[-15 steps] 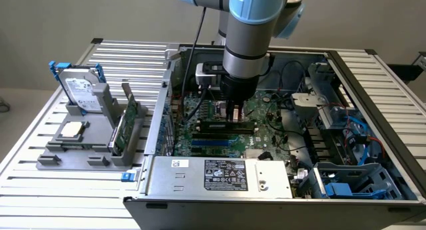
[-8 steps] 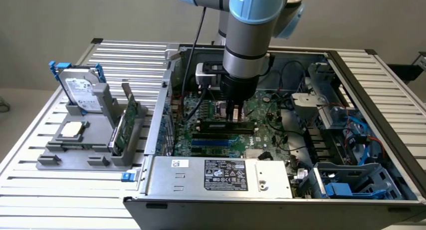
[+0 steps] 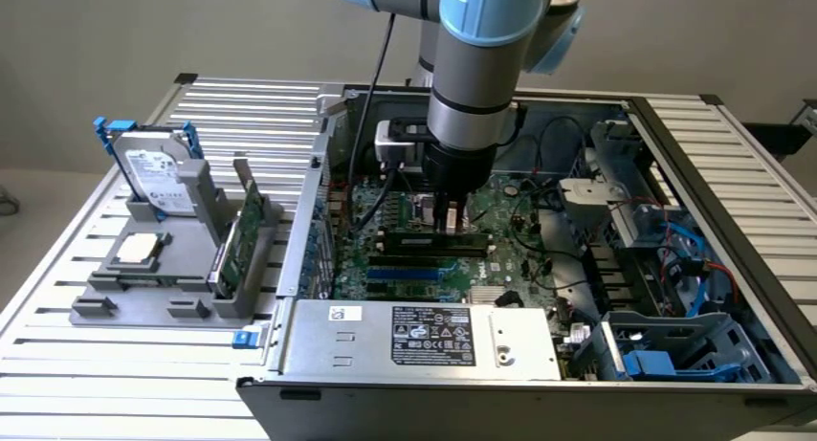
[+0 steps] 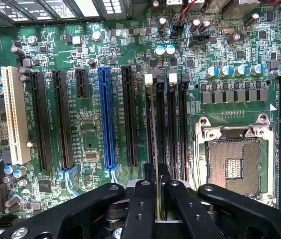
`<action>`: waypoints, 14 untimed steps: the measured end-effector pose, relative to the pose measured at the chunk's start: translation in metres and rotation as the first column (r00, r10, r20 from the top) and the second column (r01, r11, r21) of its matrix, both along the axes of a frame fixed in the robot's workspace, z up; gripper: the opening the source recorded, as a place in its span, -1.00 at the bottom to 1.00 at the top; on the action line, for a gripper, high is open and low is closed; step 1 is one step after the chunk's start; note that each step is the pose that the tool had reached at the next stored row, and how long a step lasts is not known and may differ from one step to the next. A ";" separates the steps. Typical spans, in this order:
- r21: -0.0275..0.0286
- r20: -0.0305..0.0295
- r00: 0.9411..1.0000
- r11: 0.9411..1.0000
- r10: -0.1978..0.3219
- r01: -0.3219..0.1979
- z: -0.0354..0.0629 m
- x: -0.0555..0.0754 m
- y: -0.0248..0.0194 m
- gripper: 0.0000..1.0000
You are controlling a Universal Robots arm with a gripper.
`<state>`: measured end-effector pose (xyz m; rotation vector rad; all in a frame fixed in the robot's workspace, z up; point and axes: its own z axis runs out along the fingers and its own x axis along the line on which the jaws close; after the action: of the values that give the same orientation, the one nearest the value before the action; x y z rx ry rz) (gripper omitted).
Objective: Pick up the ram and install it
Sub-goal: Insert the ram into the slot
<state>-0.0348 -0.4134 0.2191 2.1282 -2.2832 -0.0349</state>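
1. A slatted metal table (image 3: 90, 364) carries everything, with a plain pale wall behind it at 12 o'clock in the exterior view.
2. An open computer case (image 3: 511, 407) lies on the table from the centre out to 3 o'clock, its motherboard (image 3: 511, 259) facing up.
3. At 9 o'clock a grey stand (image 3: 141, 307) sits just beside the case. It holds a hard drive (image 3: 160, 178) upright, a small square chip (image 3: 138, 253) lying flat and a green board (image 3: 249, 226) on edge.
4. My gripper (image 3: 447, 221) reaches straight down into the case, a little toward 12 o'clock from the centre. The jaws are nearly closed and pinch the ram (image 4: 156, 149), which the wrist view shows edge-on between my fingertips (image 4: 149, 172).
5. The ram (image 3: 431, 238) runs along one of the black memory slots, between the blue card slot (image 4: 106, 119) and the empty processor socket (image 4: 235, 164). I cannot tell whether it is seated in the slot.
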 end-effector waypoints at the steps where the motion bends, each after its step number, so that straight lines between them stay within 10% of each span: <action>1: 0.000 0.000 1.000 1.000 -0.001 0.001 0.0000 0.000 0.0000 -0.72; 14: -0.004 0.000 1.000 1.000 -0.004 0.004 -0.0002 0.000 0.0000 -0.72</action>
<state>-0.0345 -0.4134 0.2189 2.1219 -2.2852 -0.0302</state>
